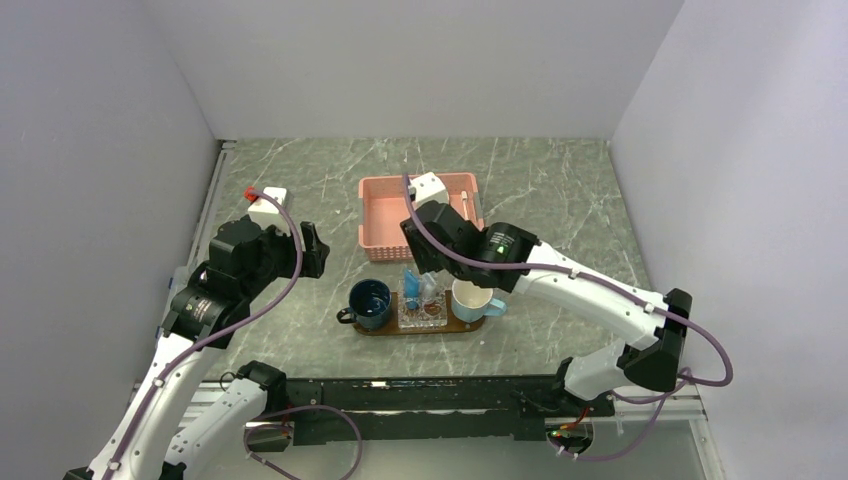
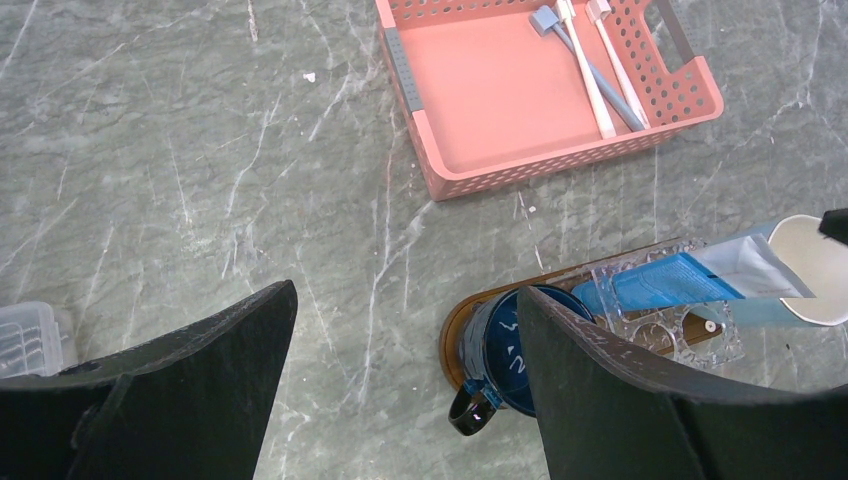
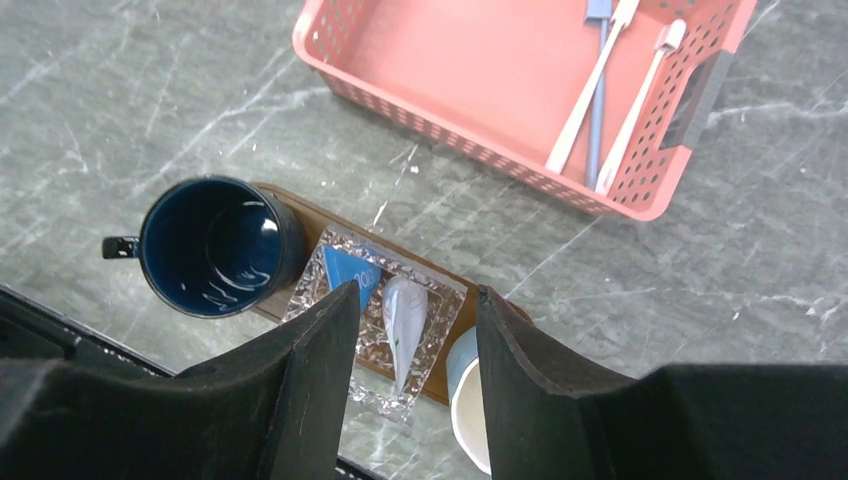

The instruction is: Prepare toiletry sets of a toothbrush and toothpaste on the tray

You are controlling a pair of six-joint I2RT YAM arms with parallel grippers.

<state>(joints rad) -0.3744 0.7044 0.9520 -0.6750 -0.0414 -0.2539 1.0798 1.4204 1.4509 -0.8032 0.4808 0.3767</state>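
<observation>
My right gripper hangs part open and empty above the clear dish on the tray. In the dish, two toothpaste tubes lie side by side, between a dark blue mug and a pale mug. My left gripper is wide open and holds nothing. Toothbrushes lie in the pink basket.

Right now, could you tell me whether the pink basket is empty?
No, the pink basket has toothbrushes lying inside it along one end.
</observation>
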